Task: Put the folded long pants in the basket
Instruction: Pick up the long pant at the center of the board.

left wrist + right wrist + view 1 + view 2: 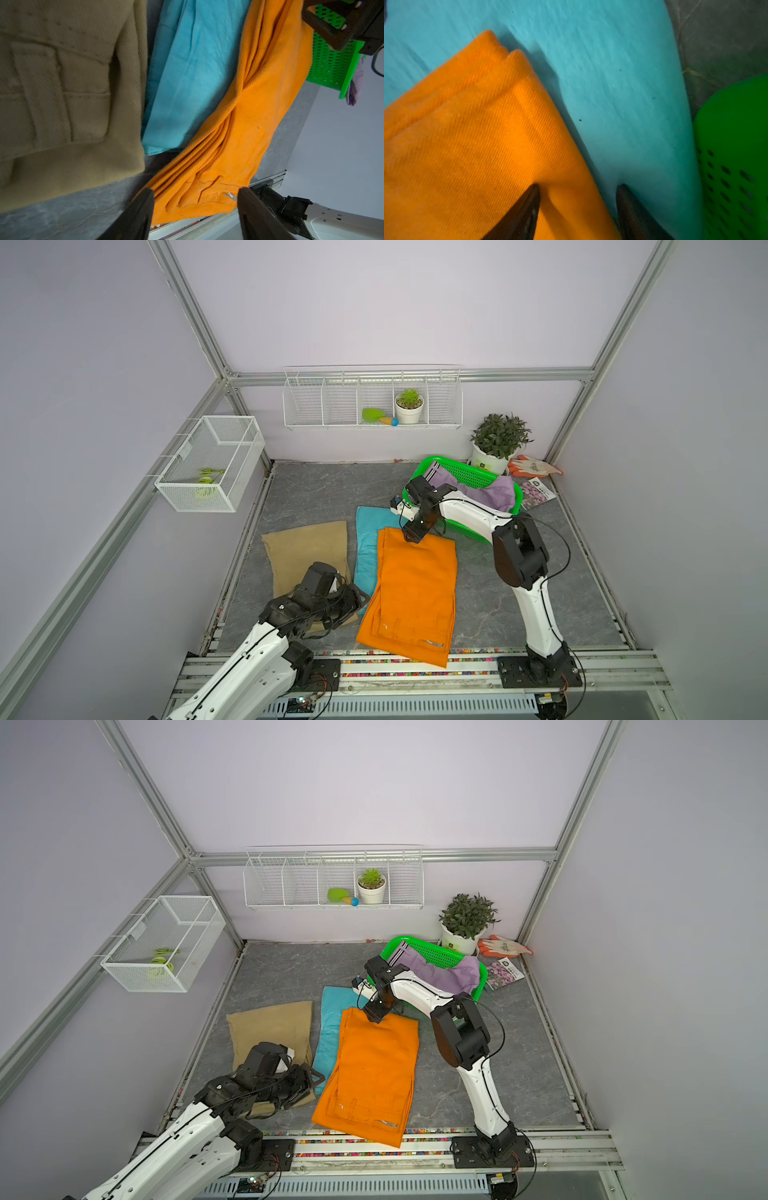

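Right fingers (527, 207): wide apart, astride the far edge of the folded bright orange cloth pants (477, 135), one tip on the folded teal pants (623, 83), beside the bright green perforated plastic basket (733, 145). Left fingers (143, 209): wide, empty, near the folded tan khaki pants (307, 543).

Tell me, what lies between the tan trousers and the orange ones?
The teal blue pants, one edge under the orange pants, apart from the tan pants. Both top views show it.
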